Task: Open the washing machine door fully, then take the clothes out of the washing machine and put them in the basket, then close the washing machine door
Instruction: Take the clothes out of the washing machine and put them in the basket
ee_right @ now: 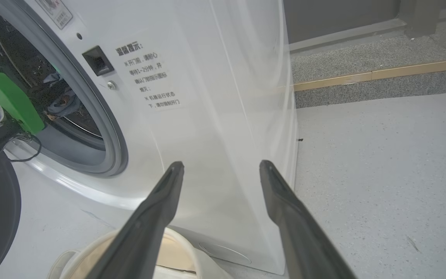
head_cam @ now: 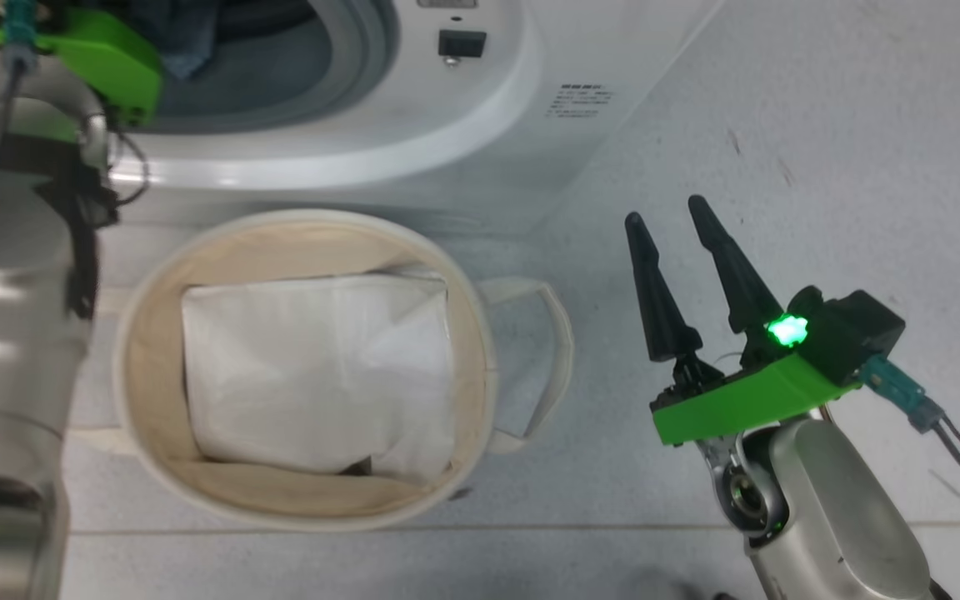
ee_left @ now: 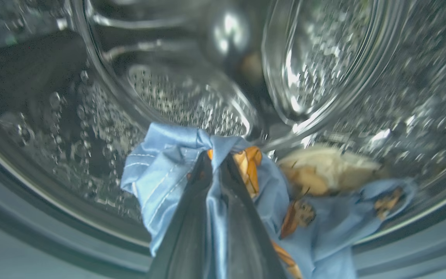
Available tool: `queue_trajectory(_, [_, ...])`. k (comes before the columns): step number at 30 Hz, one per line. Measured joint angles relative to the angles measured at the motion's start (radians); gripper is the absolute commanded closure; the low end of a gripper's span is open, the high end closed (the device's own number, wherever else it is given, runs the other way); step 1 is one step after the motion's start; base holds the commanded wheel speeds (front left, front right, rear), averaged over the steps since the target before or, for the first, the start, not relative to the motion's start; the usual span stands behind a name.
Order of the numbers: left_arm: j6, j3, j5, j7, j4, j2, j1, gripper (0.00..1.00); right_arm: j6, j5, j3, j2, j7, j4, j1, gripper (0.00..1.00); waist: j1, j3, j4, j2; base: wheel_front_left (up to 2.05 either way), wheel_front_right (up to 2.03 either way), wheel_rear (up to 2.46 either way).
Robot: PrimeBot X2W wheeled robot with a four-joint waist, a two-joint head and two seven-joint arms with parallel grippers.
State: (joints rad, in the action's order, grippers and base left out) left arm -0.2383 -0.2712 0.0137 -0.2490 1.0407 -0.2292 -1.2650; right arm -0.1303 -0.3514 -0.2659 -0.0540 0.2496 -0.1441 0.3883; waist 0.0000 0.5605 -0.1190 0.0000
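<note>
The white washing machine [head_cam: 480,125] stands with its grey-rimmed drum mouth [head_cam: 363,58] uncovered; the door is open, at the left edge of the right wrist view. My left arm reaches into the drum, its green wrist mount [head_cam: 105,58] at the mouth. Inside the steel drum, my left gripper [ee_left: 216,157] is shut on a fold of the light-blue bear-print clothes [ee_left: 161,170], which trail down to the right with cream lining [ee_left: 327,168] showing. The cream basket [head_cam: 147,350] sits on the floor just before the machine. My right gripper [head_cam: 667,212] hovers open and empty to the right of the basket.
A plain white folded sheet [head_cam: 313,367] lies in the basket. In the right wrist view the machine's right corner [ee_right: 285,155] is close ahead, with grey floor [ee_right: 381,174] to the right. A wooden strip [ee_right: 381,71] borders darker ground beyond.
</note>
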Motion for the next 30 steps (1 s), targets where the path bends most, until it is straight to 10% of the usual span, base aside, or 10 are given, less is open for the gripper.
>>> queue_trajectory(30, [-0.044, 0.035, -0.077, -0.008, -1.167, 0.013, 0.693, 1.0, 0.0, 0.017, 0.043, 0.0, 0.0, -0.043, -0.119, 0.0, -0.0001, -0.255, 0.09, 0.0, 0.0, 0.0, 0.0])
